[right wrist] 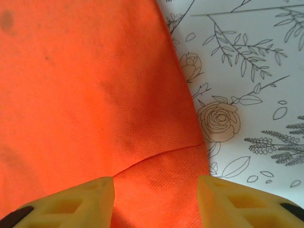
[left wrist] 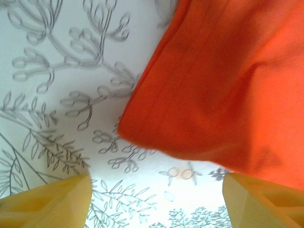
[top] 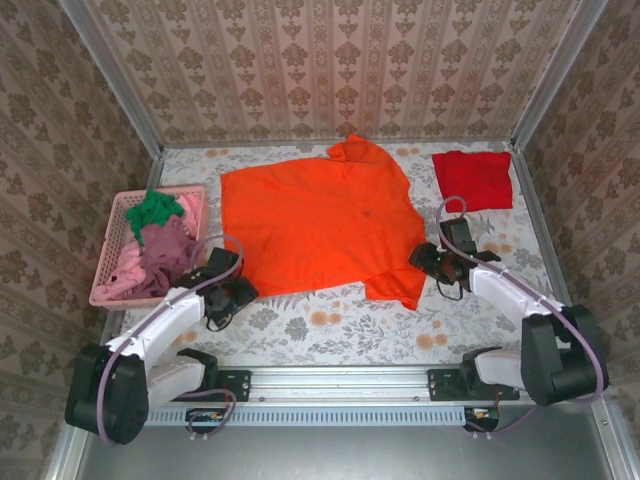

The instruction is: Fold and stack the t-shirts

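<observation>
A bright orange t-shirt (top: pixel 320 225) lies spread flat mid-table. A deeper red t-shirt (top: pixel 472 178) sits folded at the back right. My left gripper (top: pixel 238 288) is at the orange shirt's near left corner. In the left wrist view its yellow fingers (left wrist: pixel 47 204) stand open over bare tablecloth, and the orange corner (left wrist: pixel 213 95) lies just beyond them. My right gripper (top: pixel 428 262) is at the shirt's near right edge. In the right wrist view it (right wrist: pixel 156 204) is open, with the orange cloth (right wrist: pixel 85 95) and a seam lying flat beneath the fingers.
A pink lattice basket (top: pixel 110 240) stands at the left edge, holding a green shirt (top: pixel 153 210), a mauve one (top: pixel 165 250) and a pink one (top: pixel 125 280). Patterned walls close in the table on three sides. The floral tablecloth (top: pixel 330 325) shows in front of the orange shirt.
</observation>
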Robot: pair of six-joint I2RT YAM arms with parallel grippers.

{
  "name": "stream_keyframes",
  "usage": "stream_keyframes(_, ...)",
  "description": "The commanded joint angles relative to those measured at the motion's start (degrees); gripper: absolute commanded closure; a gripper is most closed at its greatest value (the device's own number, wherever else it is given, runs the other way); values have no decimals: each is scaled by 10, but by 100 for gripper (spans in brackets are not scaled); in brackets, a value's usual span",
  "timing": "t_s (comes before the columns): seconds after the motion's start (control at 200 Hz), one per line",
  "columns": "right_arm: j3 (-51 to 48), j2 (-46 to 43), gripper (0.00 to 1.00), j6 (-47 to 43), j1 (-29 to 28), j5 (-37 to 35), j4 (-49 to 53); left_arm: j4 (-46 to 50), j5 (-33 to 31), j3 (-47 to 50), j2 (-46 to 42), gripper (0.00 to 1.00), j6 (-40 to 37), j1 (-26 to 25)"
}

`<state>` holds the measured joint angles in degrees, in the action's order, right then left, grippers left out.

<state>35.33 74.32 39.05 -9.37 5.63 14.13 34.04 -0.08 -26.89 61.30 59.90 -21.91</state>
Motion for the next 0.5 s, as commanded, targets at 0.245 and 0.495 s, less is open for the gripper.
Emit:
stream_keyframes(0.245,64,33,65,-73,-17,8,-20,72,-131,-107,47,59,-18,-62)
stream_keyframes(0.495,264,254,67,-117,-16,-2,-28,-25,-94,-193,161,56,-73,-67)
